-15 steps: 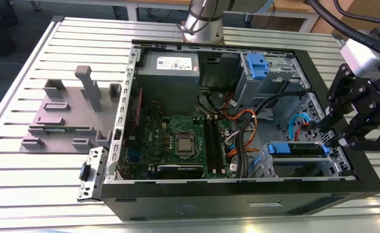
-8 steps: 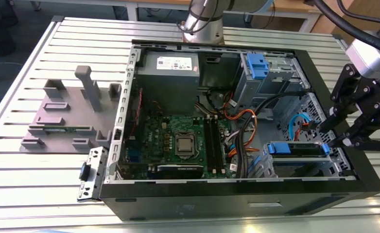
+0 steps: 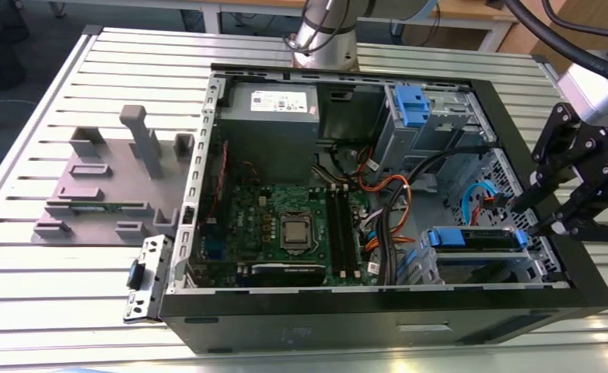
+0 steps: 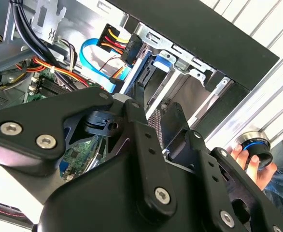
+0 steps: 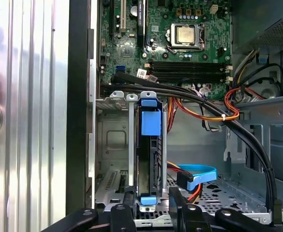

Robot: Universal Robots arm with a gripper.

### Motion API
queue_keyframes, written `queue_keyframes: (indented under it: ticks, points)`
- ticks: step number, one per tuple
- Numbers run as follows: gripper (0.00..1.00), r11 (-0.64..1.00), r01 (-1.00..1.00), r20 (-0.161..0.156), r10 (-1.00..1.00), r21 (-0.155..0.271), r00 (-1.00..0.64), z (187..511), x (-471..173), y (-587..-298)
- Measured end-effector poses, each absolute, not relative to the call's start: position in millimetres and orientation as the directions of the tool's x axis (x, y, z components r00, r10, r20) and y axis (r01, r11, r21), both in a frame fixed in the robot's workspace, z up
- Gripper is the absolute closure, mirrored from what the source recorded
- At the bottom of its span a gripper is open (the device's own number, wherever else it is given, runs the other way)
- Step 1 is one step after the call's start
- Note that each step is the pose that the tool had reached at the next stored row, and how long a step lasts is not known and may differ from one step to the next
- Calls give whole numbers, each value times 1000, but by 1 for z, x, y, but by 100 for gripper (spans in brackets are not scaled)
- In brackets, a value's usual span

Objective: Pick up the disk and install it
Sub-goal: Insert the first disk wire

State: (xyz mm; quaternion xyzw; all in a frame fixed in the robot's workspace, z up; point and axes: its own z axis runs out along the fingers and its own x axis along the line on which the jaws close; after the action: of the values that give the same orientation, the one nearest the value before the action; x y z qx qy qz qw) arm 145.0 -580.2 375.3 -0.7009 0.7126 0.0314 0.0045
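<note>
The disk (image 3: 475, 238) sits in the drive bay at the lower corner of the open computer case (image 3: 387, 318), on the exterior view's right. Its bright blue bracket faces up. In the first wrist view the disk (image 5: 148, 145) stands on edge between the bay's metal rails, with blue tabs at both ends. My gripper (image 3: 529, 231) hangs at the disk's outer end, over the case wall. Its two black fingers (image 5: 129, 205) flank the disk's near tab with a gap on each side, so the gripper (image 5: 151, 207) looks open.
A motherboard (image 3: 283, 225), a grey power supply (image 3: 273, 105) and loose cables (image 3: 387, 194) fill the case. Another blue-bracketed unit (image 3: 413, 105) sits at the far corner. A grey fixture plate (image 3: 107, 186) lies on the exterior view's left. A person's hand (image 4: 250, 162) rests on the slatted table beside the case.
</note>
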Motion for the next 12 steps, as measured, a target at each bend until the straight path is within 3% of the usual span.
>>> queue_keyframes:
  ticks: [12]
  points:
    - [58,16,-999,-50,-999,38,-18,375,151,-580]
